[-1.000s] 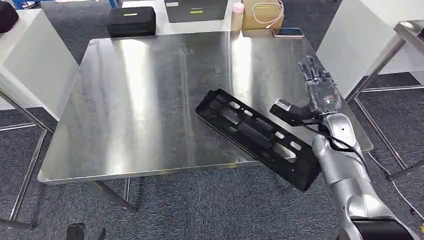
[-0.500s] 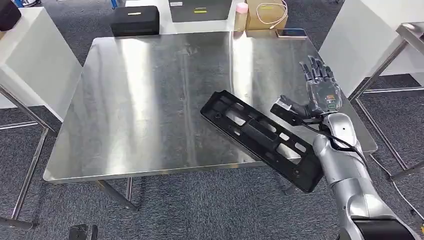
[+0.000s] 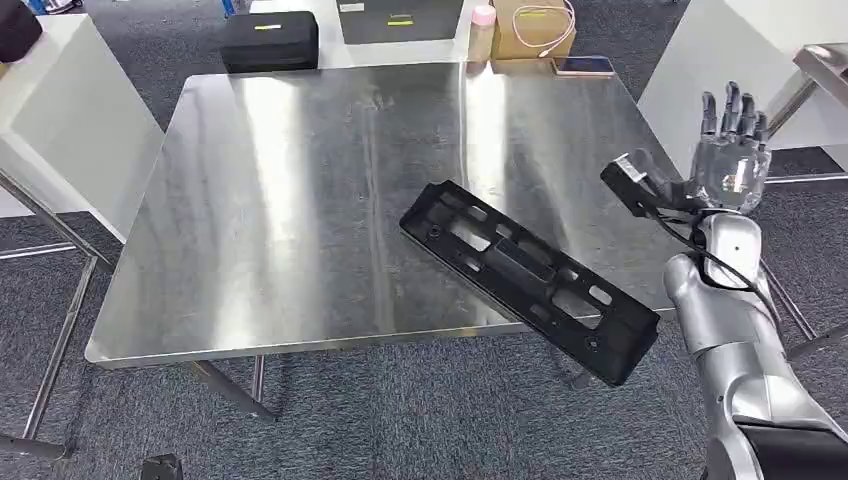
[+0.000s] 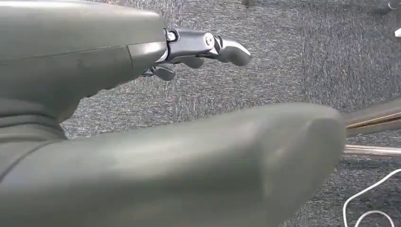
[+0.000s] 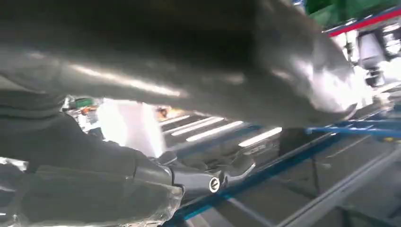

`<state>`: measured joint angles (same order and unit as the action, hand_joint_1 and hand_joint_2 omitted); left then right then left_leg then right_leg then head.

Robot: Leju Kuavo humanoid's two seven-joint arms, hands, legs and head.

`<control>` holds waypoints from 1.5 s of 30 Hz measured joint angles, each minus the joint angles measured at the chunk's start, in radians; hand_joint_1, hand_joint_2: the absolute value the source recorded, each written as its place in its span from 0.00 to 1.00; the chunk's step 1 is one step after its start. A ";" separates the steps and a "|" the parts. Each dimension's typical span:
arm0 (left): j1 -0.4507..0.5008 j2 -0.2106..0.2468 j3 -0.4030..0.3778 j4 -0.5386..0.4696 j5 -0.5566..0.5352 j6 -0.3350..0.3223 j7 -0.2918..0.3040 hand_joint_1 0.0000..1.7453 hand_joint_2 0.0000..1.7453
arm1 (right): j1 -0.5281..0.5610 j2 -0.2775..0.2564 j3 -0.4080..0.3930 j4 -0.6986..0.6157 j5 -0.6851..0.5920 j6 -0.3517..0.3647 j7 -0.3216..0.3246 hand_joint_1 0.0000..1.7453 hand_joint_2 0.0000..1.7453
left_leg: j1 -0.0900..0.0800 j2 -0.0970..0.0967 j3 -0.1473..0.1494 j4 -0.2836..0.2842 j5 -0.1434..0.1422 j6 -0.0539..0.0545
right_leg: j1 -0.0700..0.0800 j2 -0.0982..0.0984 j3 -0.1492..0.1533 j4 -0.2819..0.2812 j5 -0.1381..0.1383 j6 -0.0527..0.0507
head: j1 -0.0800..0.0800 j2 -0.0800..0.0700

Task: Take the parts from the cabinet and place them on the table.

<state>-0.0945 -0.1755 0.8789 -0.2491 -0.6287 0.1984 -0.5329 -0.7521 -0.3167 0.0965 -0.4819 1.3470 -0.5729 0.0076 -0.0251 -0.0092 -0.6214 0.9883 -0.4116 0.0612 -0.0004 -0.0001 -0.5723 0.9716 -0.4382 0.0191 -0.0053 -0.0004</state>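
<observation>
Where carpet spreads — steel table (image 3: 300, 200).

A lab or workshop test area: a square brushed-steel tabletop (image 3: 300, 200) on metal legs stands on grey carpet tile floor (image 3: 420, 420), with white partition panels (image 3: 60, 120) beside it and black equipment cases (image 3: 268, 42) and a cardboard box (image 3: 525, 30) behind.

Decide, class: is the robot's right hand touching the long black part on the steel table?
Apart. In the head view the right hand is raised with fingers spread beyond the table's right edge, and bare steel and floor show between it and the black part.
</observation>
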 joint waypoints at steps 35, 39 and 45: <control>0.012 0.000 -0.018 0.031 0.125 -0.028 0.148 0.00 0.00 | 0.516 0.228 -1.585 -0.323 0.039 -0.123 -0.240 0.00 0.00 | 0.000 -0.005 0.014 -0.001 -0.013 0.003 | -0.005 -0.001 0.012 -0.001 -0.014 0.014 | 0.000 0.000; 0.012 -0.003 -0.085 0.034 0.140 -0.008 0.148 0.00 0.00 | 0.532 0.292 -1.610 -0.256 0.084 -0.123 -0.133 0.00 0.00 | 0.001 -0.004 0.016 -0.001 -0.014 0.002 | -0.005 -0.002 0.013 -0.001 -0.015 0.012 | 0.000 0.000; 0.010 -0.010 -0.135 0.039 0.104 0.012 0.149 0.00 0.00 | 0.609 0.406 -1.550 -0.139 0.118 -0.123 0.052 0.00 0.00 | -0.005 -0.005 0.017 0.002 -0.021 0.017 | -0.018 -0.001 0.019 -0.006 -0.014 0.019 | -0.002 0.000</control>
<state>-0.0844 -0.1850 0.7438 -0.2102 -0.5249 0.2102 -0.3841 -0.1432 0.0889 -1.4534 -0.6210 1.4653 -0.6962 0.0599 -0.0297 -0.0143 -0.6046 0.9904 -0.4325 0.0783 -0.0180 -0.0012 -0.5538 0.9655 -0.4524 0.0384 -0.0073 -0.0004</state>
